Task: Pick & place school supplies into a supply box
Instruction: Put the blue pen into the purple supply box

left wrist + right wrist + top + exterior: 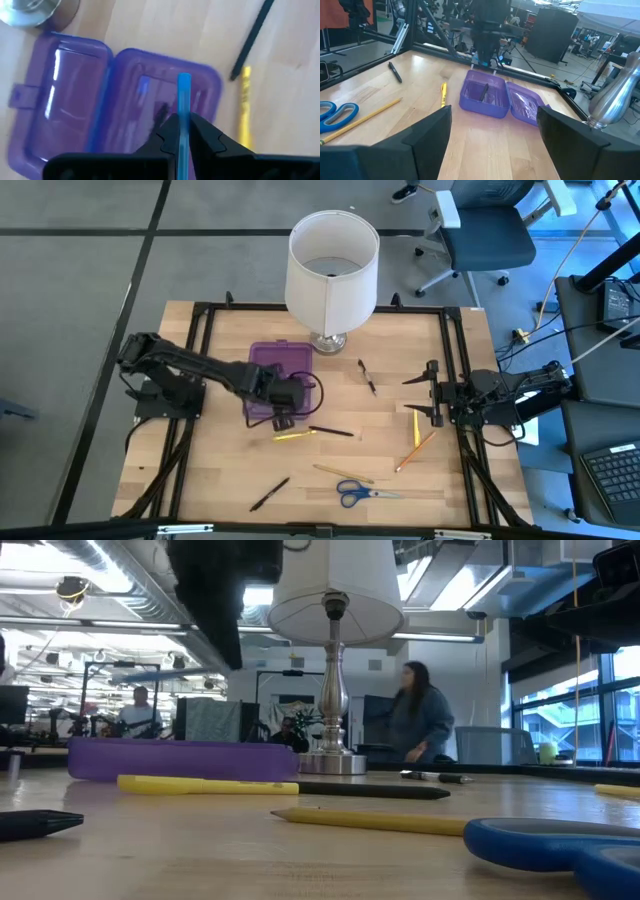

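The left hand (182,131), clenched on a blue pen (183,107), hangs over the open box (277,370) holding one dark pen; scissors (362,494) and other supplies remain on the bench (400,380); right hand (428,393) waits released.

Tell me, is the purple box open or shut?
Open. The purple box has its lid flipped flat beside it, with a dark pen already inside.

table (400,380): pale wood planks, matt, visible grain
supply box (125,100): translucent purple plastic, glossy, smooth
lamp base (333,762): polished silvery metal, reflective
lampshade (332,268): white, matt, cloth-like
scissors (362,493): glossy blue plastic handles
blue pen (183,115): smooth light-blue plastic
left gripper (182,135): matt black plastic fingers
table frame (455,370): black metal rails, upper right
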`<state>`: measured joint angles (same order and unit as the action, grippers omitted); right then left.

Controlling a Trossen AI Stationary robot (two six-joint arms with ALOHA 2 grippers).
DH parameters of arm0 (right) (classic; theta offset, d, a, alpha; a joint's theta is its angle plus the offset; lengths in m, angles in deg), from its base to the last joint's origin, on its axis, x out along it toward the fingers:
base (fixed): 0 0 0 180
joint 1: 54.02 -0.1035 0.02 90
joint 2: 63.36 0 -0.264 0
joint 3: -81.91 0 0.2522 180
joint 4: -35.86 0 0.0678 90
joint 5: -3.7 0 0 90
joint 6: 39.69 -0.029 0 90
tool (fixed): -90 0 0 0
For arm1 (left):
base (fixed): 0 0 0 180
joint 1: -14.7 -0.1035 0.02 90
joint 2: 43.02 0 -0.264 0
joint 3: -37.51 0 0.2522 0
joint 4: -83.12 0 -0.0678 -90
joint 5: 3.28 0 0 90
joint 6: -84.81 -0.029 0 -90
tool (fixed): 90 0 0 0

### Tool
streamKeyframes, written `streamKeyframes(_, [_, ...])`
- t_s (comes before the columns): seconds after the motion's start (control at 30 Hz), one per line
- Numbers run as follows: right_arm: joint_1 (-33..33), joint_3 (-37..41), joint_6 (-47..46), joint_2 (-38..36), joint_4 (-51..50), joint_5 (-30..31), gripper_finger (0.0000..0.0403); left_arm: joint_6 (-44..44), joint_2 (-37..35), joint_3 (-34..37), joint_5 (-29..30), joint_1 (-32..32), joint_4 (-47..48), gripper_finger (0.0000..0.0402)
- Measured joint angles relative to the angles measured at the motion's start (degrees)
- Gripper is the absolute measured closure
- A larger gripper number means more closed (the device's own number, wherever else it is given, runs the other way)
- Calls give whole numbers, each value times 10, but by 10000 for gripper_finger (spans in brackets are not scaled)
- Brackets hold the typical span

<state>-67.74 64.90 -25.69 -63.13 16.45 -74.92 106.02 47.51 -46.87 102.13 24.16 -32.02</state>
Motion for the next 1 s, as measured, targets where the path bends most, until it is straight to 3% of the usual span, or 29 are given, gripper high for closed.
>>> streamKeyframes(0.3, [0,0,0,0,0,0,106,-136,3,61,-49,-52,-75,384])
streamKeyframes(0.67, [0,0,0,0,0,0,106,-170,14,112,-67,-78,-117,384])
streamKeyframes(1.0, [0,0,0,0,0,0,106,-263,65,112,-112,-76,-142,384])
